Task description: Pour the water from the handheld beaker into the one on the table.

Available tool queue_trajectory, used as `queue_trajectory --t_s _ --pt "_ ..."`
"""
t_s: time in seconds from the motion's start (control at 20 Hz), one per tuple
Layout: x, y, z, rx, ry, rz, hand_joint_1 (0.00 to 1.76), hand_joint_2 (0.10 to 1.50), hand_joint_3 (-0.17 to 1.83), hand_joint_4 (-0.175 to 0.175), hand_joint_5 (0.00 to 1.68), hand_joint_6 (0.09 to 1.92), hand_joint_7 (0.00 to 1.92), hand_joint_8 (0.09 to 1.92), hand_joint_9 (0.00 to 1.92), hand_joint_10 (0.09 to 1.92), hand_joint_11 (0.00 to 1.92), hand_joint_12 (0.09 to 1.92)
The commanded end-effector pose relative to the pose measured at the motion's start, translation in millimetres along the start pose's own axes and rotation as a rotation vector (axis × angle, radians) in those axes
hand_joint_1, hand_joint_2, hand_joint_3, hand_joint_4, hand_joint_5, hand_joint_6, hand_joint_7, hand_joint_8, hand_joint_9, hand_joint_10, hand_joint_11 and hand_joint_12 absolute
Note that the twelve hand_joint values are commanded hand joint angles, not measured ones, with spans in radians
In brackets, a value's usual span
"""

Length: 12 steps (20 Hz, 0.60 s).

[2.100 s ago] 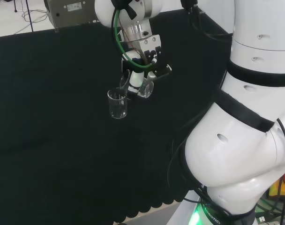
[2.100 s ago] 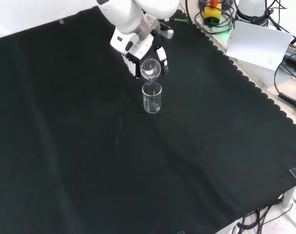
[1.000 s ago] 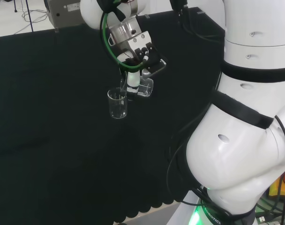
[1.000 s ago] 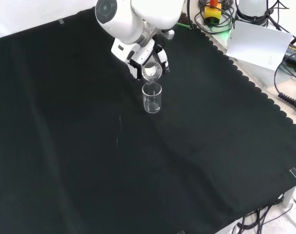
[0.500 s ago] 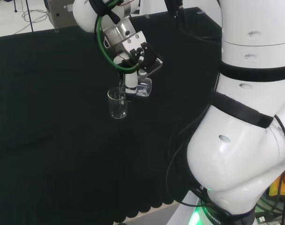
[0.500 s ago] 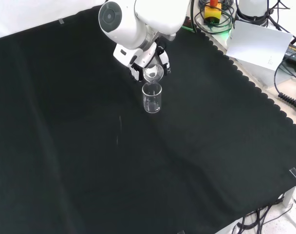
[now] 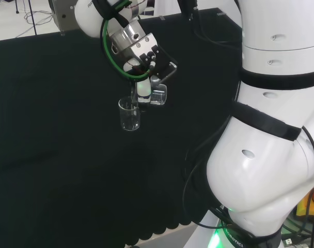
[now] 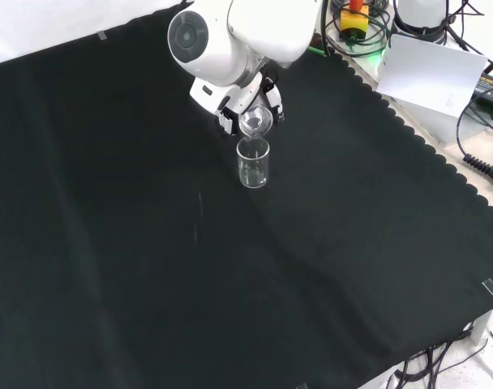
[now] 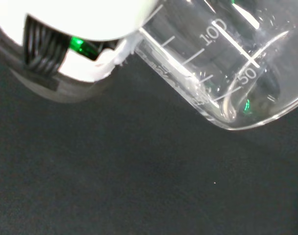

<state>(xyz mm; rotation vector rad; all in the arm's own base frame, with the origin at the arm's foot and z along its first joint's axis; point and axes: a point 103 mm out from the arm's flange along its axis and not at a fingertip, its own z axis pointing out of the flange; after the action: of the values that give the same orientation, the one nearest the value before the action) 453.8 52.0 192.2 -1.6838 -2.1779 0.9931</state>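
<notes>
The robot hand (image 7: 142,77) sits in the upper centre of the head view, its fingers curled round the handheld beaker (image 7: 158,96), which is tipped well over toward the left of that view. The beaker's mouth points at the rim of the beaker on the counter (image 7: 129,114), which stands upright just below and left of the robot hand. Whether the two rims touch cannot be told.

In the front view the robot hand (image 8: 230,115) comes in under the arm's white link (image 8: 230,36) in the upper centre of the frame. The handheld beaker (image 8: 255,123) hangs directly above the beaker on the counter (image 8: 254,163), the tilted mouth just over the standing rim. The water level in either vessel cannot be read in the head and front views.

In the wrist view the handheld beaker (image 9: 222,63) lies on a slant with its printed scale lines visible and a white part of the robot hand (image 9: 80,24) against its wall.

The counter (image 8: 149,267) is covered with black cloth. In the front view, open cloth extends on all sides of the standing beaker: wide toward the left edge and the lower edge, narrower toward the scalloped cloth border (image 8: 425,154) at the right. A white sheet (image 8: 437,77) and cables (image 8: 486,162) lie beyond that border, well apart from both beakers.
</notes>
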Motion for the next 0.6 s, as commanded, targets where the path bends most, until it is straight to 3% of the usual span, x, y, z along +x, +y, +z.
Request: queue_trajectory --t_s 0.05,0.3,0.6 --pt "1.7 -0.3 -3.0 0.009 -0.024 0.004 1.31 0.62 0.75 -0.175 1.21 0.79 1.26 0.78 1.51 0.71 1.26 0.78" --pt "5.2 1.8 -2.9 0.028 -0.081 0.016 1.31 0.62 0.75 -0.175 1.21 0.79 1.26 0.78 1.51 0.71 1.26 0.78" --pt "3.0 4.9 0.5 0.055 -0.079 0.029 1.31 0.62 0.75 -0.175 1.21 0.80 1.26 0.78 1.51 0.71 1.25 0.78"
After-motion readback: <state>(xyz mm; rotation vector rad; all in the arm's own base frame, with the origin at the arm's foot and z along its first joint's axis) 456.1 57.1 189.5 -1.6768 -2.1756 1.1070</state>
